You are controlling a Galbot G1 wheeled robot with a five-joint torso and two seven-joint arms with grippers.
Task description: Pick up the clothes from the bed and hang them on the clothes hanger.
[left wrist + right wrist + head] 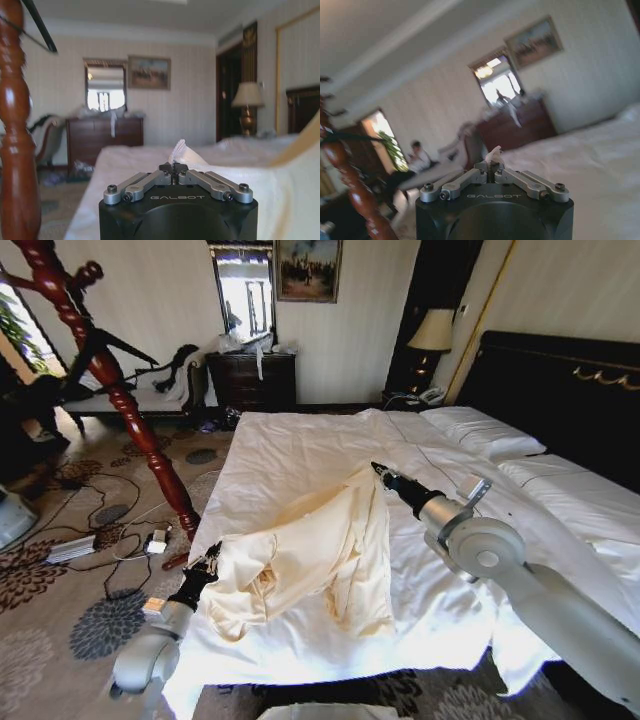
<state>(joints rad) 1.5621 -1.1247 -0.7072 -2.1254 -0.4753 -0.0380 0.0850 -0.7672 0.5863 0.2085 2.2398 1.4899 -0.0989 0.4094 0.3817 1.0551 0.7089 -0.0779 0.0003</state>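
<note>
Lifting is in hand: both the left gripper (208, 562) and right gripper (379, 471) are pinched on the clothes (310, 550), which drape low over the bed (300, 440); next, raising them toward the hanger (40, 27).

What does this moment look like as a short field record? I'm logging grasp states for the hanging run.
clothes: cream garment bunched on the bed, near its foot edge
left pincer: shut on the clothes at the floor-side end; a tuft of fabric shows at the tips
right pincer: shut on the clothes at the headboard-side end, fabric pinched at the tips
clothes hanger: black, on the coat stand, a bar of it at
stage: gripped at both ends, not yet hung
</note>
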